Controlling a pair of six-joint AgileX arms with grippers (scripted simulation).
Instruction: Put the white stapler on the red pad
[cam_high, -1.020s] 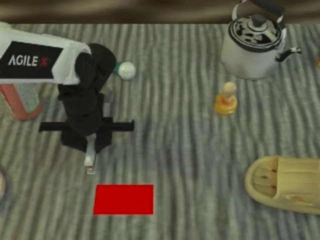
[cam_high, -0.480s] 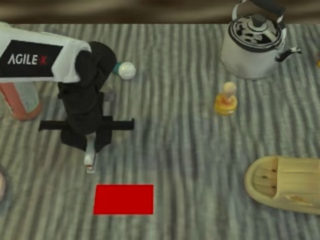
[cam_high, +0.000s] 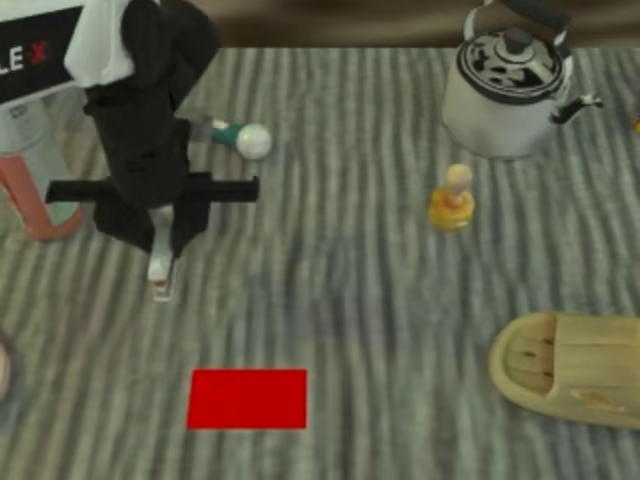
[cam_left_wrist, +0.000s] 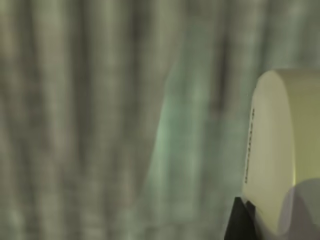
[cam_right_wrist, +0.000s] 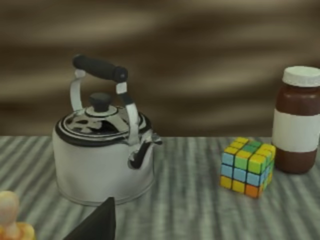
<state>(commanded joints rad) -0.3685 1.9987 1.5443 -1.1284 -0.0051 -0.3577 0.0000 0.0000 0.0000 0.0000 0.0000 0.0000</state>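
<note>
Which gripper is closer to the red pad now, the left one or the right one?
Left. The left gripper hangs above the table up and left of the red pad, shut on the white stapler. The right gripper is outside the top view.

A rendered tabletop test setting is being shown rather than a real room: a table (cam_high: 380, 300) covered in grey ribbed cloth is being backed by a blurred brown surface with no walls or furniture discernible. Unrelated household goods are being displayed across it, namely a metal kettle (cam_right_wrist: 102, 152), a colour cube (cam_right_wrist: 247, 166), a brown jar (cam_right_wrist: 298, 120) and a pale slipper (cam_high: 565, 368). The mix is being taken as evidence of a staged manipulation bench, not a kitchen or office.
</note>
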